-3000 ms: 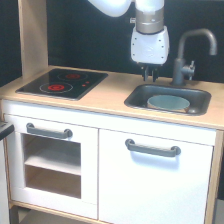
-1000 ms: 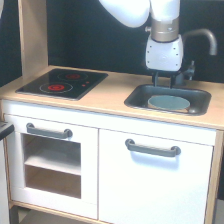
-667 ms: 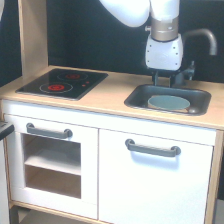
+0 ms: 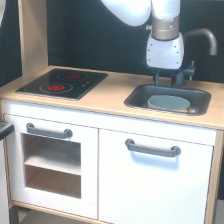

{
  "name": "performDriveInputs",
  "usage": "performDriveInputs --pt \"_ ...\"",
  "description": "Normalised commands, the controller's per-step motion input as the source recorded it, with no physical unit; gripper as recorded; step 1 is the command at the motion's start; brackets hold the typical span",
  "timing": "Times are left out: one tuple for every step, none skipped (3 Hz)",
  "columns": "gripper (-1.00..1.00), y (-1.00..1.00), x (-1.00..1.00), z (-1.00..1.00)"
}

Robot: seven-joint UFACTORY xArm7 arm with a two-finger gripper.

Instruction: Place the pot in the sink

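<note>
**Pot in sink, tool clear above**

Exterior view: pot [image 4: 169, 103] sits inside the sink [image 4: 135, 99], towards the view's right. Tool [image 4: 166, 79] hangs just above it, fingers apart, holding nothing. I'd lift straight up w/o clipping the tap [image 4: 204, 39] or the worktop [image 4: 107, 97].

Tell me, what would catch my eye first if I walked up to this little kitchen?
Probably the big white robot arm hanging over the dark sink on the exterior view's right, its gripper just above the rim. Inside the sink sits a blue-grey pot. Toward the left, a black stovetop shows red rings.
</note>
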Motion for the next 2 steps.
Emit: performDriveInputs --pt "1.00 0.60 -0.27 -0.58" --pt "1.00 0.69 -0.21 -0.26"
